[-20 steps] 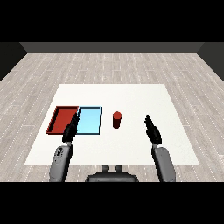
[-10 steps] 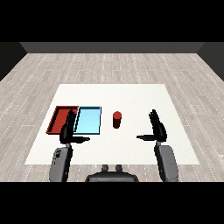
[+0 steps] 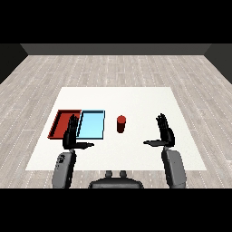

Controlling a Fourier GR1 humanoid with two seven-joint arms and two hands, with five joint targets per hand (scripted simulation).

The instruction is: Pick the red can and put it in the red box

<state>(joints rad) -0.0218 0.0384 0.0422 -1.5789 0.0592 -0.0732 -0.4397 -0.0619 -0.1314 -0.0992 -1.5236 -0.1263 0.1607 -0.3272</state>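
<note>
Your red can (image 3: 121, 123) stands upright on the white counter (image 3: 136, 97), untouched, just right of the light blue tray (image 3: 92, 124). The red tray (image 3: 65, 123) lies beyond that, touching it on its left. Your right hand (image 3: 165, 134) hovers well to the can's right, fingers straight and thumb out toward the can, a pose that looks ready for a sideways grasp. Your left hand (image 3: 70, 136) is likewise spread and holds nothing, hanging over the near edges of the trays. Expect to carry the can across the blue tray.
</note>
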